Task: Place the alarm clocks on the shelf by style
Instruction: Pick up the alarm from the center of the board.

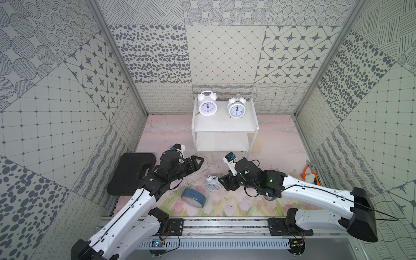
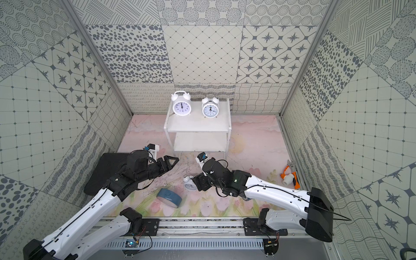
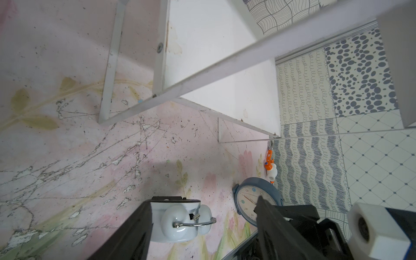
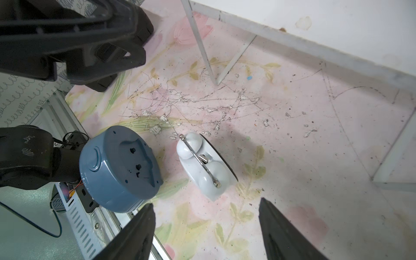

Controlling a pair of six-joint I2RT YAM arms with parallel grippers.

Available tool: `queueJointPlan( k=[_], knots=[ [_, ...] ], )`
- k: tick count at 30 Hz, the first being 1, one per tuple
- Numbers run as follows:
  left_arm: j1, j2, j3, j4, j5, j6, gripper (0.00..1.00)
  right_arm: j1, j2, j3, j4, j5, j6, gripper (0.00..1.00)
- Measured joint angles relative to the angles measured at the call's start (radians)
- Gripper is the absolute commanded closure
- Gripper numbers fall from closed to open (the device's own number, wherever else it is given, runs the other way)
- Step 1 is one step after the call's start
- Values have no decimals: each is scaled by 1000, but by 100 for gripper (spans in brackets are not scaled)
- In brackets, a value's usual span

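Two white twin-bell alarm clocks (image 1: pixel 207 106) (image 1: pixel 236 109) stand on the top board of the white shelf (image 1: pixel 225 127); its lower board is bare. A third white clock (image 1: pixel 212 184) (image 4: pixel 204 162) sits on the floor mat. My right gripper (image 1: pixel 222 183) (image 4: pixel 206 234) is open just right of it, apart. A blue clock (image 1: pixel 193 197) (image 4: pixel 119 168) lies tilted beside it, back showing. Another blue clock (image 3: pixel 254 200) stands face-on behind a finger in the left wrist view. My left gripper (image 1: pixel 199 163) (image 3: pixel 204 201) hangs open, holding nothing, by the shelf's front-left leg.
A flat black case (image 1: pixel 130 173) lies at the left under the left arm. An orange-handled tool with a white fitting (image 1: pixel 310 174) rests against the right wall. The metal rail (image 1: pixel 225 225) runs along the front edge. Patterned walls close in three sides.
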Motion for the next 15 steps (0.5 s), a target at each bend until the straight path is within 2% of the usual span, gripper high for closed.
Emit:
queueJointPlan(
  k=[9, 15],
  knots=[
    [0, -5, -16, -2, 0, -8, 26, 0, 167, 8, 109, -34, 4, 44],
    [1, -33, -29, -10, 0, -13, 27, 0, 211, 32, 114, -45, -17, 53]
  ],
)
